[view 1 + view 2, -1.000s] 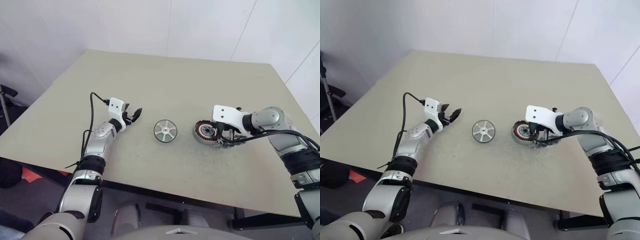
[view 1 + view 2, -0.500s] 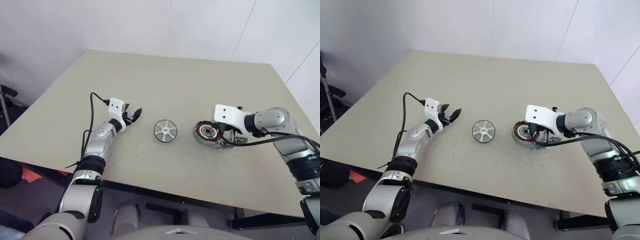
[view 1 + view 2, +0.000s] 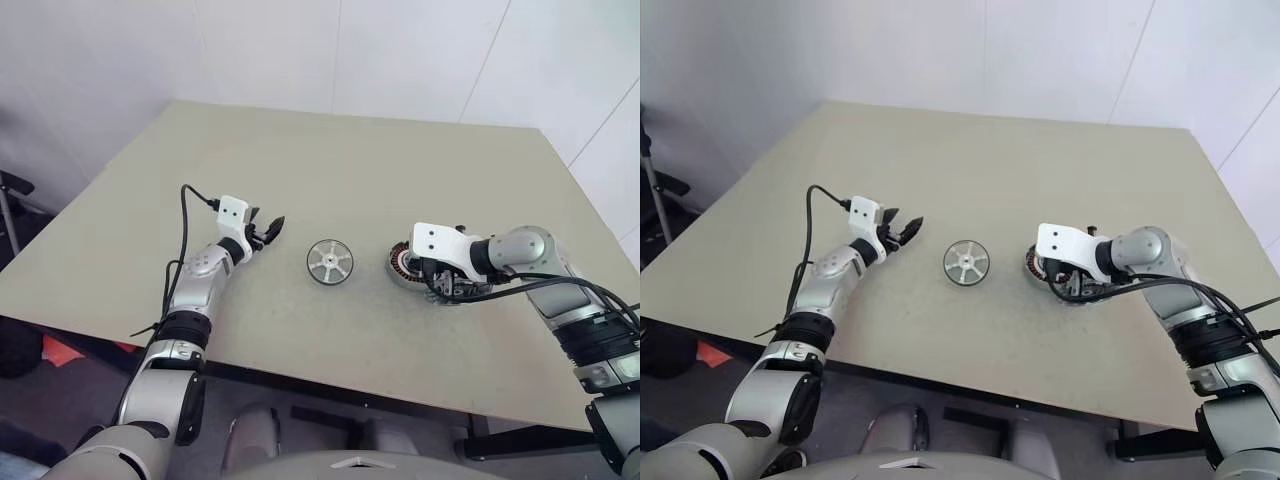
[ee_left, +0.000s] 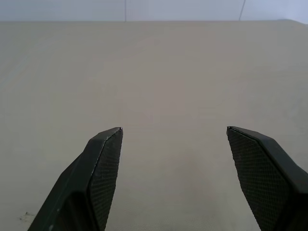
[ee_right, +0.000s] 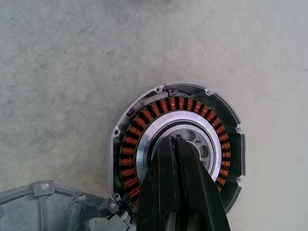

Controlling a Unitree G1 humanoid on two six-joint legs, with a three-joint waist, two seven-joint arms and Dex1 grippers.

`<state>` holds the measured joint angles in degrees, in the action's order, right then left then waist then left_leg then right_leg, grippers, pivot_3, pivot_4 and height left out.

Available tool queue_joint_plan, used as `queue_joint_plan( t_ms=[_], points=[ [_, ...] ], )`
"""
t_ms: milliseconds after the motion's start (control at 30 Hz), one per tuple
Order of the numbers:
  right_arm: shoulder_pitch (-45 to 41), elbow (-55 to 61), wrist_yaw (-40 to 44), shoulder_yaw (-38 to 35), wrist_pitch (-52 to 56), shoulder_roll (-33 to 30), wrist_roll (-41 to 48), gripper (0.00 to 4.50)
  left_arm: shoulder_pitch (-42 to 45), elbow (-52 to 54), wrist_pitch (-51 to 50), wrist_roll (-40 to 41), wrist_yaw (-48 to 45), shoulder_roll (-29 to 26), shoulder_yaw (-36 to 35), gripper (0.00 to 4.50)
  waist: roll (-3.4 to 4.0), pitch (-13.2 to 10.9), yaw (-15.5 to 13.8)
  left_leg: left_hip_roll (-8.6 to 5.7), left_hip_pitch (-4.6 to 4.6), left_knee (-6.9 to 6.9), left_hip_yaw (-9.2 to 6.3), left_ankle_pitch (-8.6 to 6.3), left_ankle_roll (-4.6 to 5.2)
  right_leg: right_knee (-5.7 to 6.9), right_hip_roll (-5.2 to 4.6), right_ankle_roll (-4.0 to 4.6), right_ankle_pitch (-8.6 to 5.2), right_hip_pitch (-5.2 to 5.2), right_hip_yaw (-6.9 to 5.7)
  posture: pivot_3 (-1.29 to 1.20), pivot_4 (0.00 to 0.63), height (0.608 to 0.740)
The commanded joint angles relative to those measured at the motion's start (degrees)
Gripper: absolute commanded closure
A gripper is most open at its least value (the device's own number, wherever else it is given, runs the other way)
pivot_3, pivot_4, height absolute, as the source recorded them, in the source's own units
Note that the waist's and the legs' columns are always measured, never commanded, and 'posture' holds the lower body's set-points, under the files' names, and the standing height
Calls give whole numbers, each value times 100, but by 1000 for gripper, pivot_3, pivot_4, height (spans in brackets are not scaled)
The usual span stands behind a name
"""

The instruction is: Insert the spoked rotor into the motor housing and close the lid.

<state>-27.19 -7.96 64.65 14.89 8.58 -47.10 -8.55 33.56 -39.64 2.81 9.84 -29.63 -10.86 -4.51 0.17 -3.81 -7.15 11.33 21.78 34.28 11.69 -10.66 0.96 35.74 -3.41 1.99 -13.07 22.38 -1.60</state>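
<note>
Item 1: counter (image 3: 330,170), beige, matte top, set against white walls.

Item 2: spoked rotor (image 3: 330,262), a round silver disc with 6 spokes, lying flat near the middle of the counter, between the 2 arms. It is free of both grippers and well apart from the housing.

Item 3: motor housing (image 5: 179,142), a round silver shell with a ring of copper windings around a central hub. It sits flat on the counter to the right of the rotor, its top uncovered.

Item 4: lid (image 5: 53,207), a grey cast part with ribs, lying on the counter just beside the housing's rim, on the right side.

Item 5: left gripper (image 3: 268,230), fingers spread wide with bare counter between them, holding nothing, off to the left of the rotor.

Item 6: right gripper (image 5: 177,144), fingers pressed together, nothing between them, angled down with the tips over the housing's central hub; whether they touch it cannot be told.
</note>
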Motion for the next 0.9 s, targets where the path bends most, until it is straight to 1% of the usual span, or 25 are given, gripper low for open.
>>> queue_joint_plan(
  t_ms=[33, 333, 567, 700, 900],
  points=[
    [-122, -46, -5, 13, -84, 21, -23, 4487, 72, 137, 160, -22, 22, -27, -17, 808, 0, 0, 0, 0, 0, 0, 0, 0, 0, 0, 0, 0, 0, 0, 0, 0, 0, 740],
    [-368, 226, 126, -278, -27, -177, 139, 4487, 26, 203, 142, -20, 38, 2, 1, 808, 0, 0, -4, 0, -1, 0, 0, 0, 0, 1, 0, 0, 0, -1, 0, 0, 0, 740],
    [-324, 275, 152, -299, -7, -263, 119, 4487, 29, 175, 152, -16, 27, 7, 1, 808, 0, 0, -4, 0, -1, 0, 0, 0, 0, 1, 0, 0, 0, -1, 0, 0, 0, 740],
    [-231, 160, 148, -216, -17, -276, 46, 4487, 34, 171, 154, -16, 24, 6, 2, 808, 0, 0, -4, 0, -1, 0, 0, 0, 0, 1, 0, 0, 0, -1, 0, 0, 0, 740],
    [-123, -496, -15, 89, -284, -182, -310, 4487, 17, 192, 146, -22, 23, 10, 17, 808, 0, 0, -1, -1, -1, 0, 0, 0, 0, 1, 0, 0, 0, -1, 0, 0, 0, 740]
  ],
)
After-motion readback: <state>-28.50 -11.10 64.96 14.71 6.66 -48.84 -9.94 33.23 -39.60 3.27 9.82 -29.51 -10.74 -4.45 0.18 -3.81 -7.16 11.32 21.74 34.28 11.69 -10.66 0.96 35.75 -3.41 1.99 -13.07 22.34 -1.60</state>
